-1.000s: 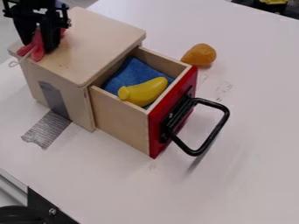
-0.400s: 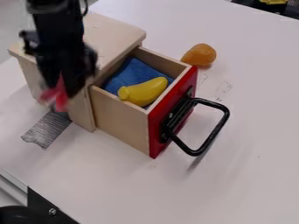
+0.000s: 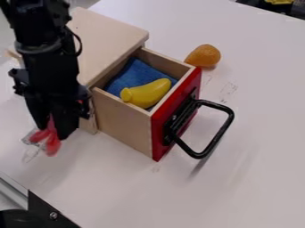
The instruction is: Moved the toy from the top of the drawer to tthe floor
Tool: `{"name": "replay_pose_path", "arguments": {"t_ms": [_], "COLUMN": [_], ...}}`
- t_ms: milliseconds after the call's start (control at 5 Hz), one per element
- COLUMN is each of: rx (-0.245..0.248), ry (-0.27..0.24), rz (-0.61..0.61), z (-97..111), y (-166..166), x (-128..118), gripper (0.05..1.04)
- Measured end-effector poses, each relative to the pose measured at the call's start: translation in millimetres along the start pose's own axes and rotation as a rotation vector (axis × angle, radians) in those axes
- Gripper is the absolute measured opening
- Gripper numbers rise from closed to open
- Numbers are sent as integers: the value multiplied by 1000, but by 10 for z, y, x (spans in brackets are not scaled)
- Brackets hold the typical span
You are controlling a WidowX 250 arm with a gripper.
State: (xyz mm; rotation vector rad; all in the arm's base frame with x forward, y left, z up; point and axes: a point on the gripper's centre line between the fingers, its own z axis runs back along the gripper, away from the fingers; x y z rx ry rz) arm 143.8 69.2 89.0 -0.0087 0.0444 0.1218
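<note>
Low over the table point(image 3: 125, 187), the hand point(image 3: 55, 132) hangs just beside the wooden box point(image 3: 110, 33), gripping a red toy point(image 3: 52, 146). The likeliest trouble is a slip: the toy looks soft and is pinched by one part, so a weak hold could drop it early. Whether it touches the table, one cannot tell; if it does, pressing lower could squash or drag it. A swing toward the open drawer point(image 3: 124, 124), close beside the hand, might knock it, since the arm has little room there. As for the toy, it lies between the hand's fingertips, its loose ends dangling just below them.
</note>
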Motion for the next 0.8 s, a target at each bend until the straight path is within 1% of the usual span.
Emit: {"name": "replay_pose_path", "arguments": {"t_ms": [200,400,600,800], "rx": [0,-14,-12,-10], "ry": [-6,-21,-29,-72], "rz": [-9,-9,-16,-49], "z": [-11,3,60,128], "y": [19,44,31,-29], "x": [-36,-44,-84,-117], "gripper": [429,754,982,1001]}}
